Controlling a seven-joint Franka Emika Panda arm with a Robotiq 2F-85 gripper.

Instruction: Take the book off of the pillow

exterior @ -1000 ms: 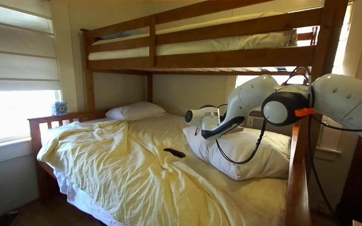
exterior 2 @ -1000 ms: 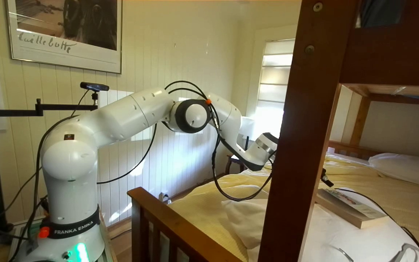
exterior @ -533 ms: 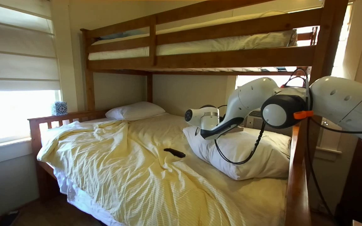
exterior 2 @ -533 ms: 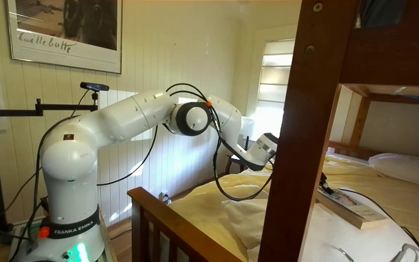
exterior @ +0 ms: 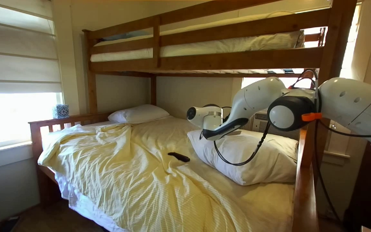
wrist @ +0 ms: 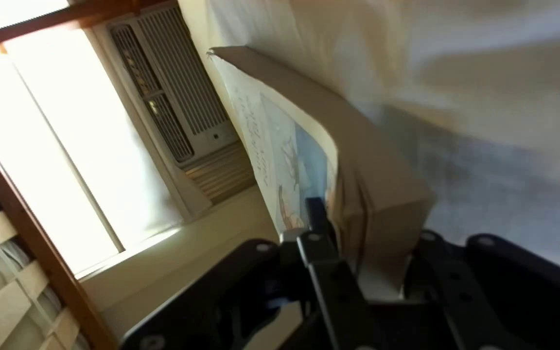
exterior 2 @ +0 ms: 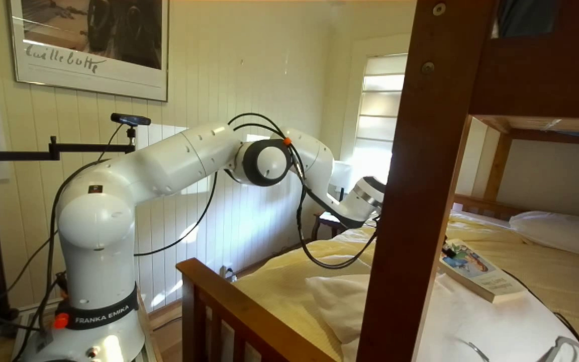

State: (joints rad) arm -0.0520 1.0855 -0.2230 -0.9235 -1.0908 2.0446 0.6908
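The book [wrist: 358,160], a thick paperback with a pale illustrated cover, sits between the fingers of my gripper [wrist: 370,233] in the wrist view. One finger [wrist: 316,214] presses on the cover; the other is on the underside, its tip hidden. In an exterior view the book [exterior 2: 490,276] slants over the plump white pillow [exterior 2: 470,327], its gripped end higher. Whether its lower end touches the pillow I cannot tell. Only a dark bit of my gripper shows past the post there. The pillow [exterior: 256,158] lies beneath my wrist in an exterior view, where the gripper is hidden.
A wooden bed post [exterior 2: 415,176] blocks part of the view. The upper bunk [exterior: 237,59] hangs above the arm, and a bed rail [exterior: 304,187] runs alongside. A black remote-like object [exterior: 179,157] and crumpled yellow blanket [exterior: 124,180] lie on the bed. A flatter pillow [exterior: 139,113] is farther off.
My gripper has moved over the book's end and shut on it. My wrist has since turned slightly, and the book has lifted and tilted, showing more cover.
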